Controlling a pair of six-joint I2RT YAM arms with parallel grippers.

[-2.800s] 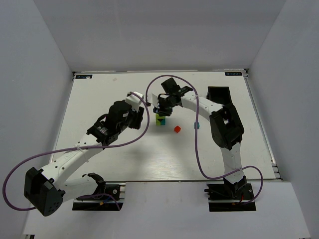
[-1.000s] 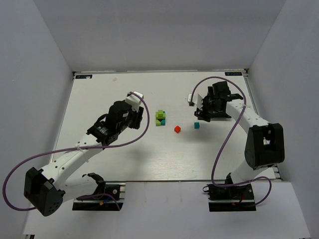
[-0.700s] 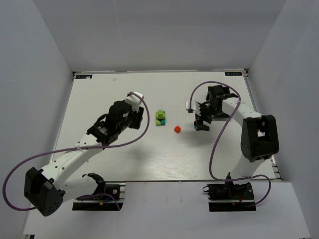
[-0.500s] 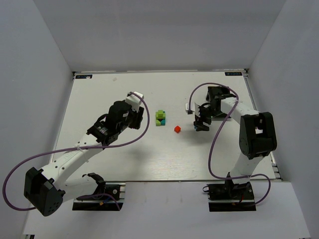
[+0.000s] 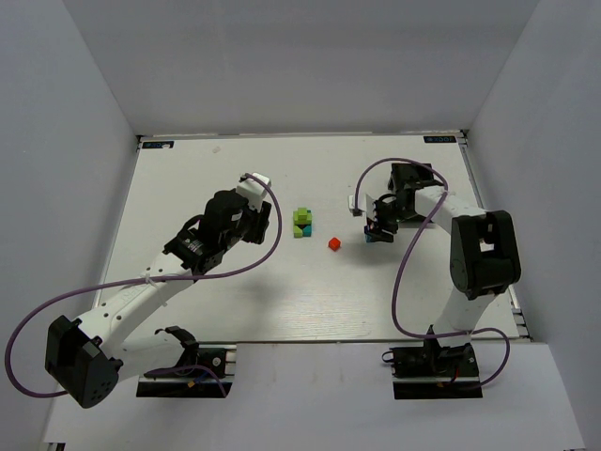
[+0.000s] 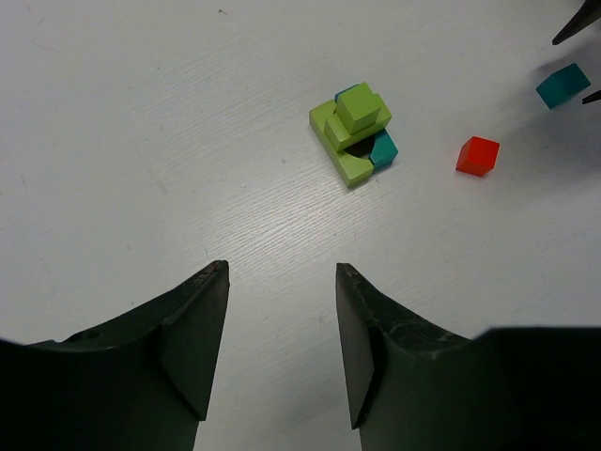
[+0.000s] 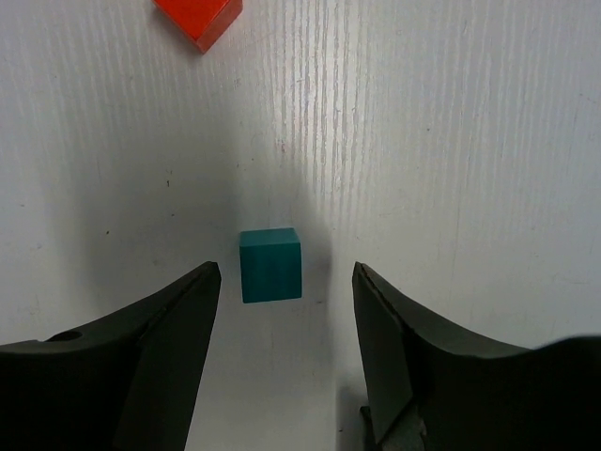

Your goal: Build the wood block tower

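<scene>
The wood block tower (image 5: 302,223) is a short stack of lime, green and teal cubes at the table's middle; it also shows in the left wrist view (image 6: 355,132). A loose red cube (image 5: 333,243) lies to its right, and a loose teal cube (image 5: 370,236) lies further right. My right gripper (image 5: 377,229) is open and low over the teal cube. In the right wrist view the teal cube (image 7: 270,264) rests on the table just ahead of the open right gripper (image 7: 286,271), nearer the left finger and untouched. My left gripper (image 6: 280,272) is open and empty, left of the tower.
White walls enclose the white table (image 5: 207,178) on three sides. The red cube (image 7: 198,17) lies beyond the teal one in the right wrist view. In the left wrist view the red cube (image 6: 477,156) and teal cube (image 6: 563,85) lie right of the tower.
My right gripper left the tower, swung right, then came down around the loose teal cube. The left arm has not moved.
</scene>
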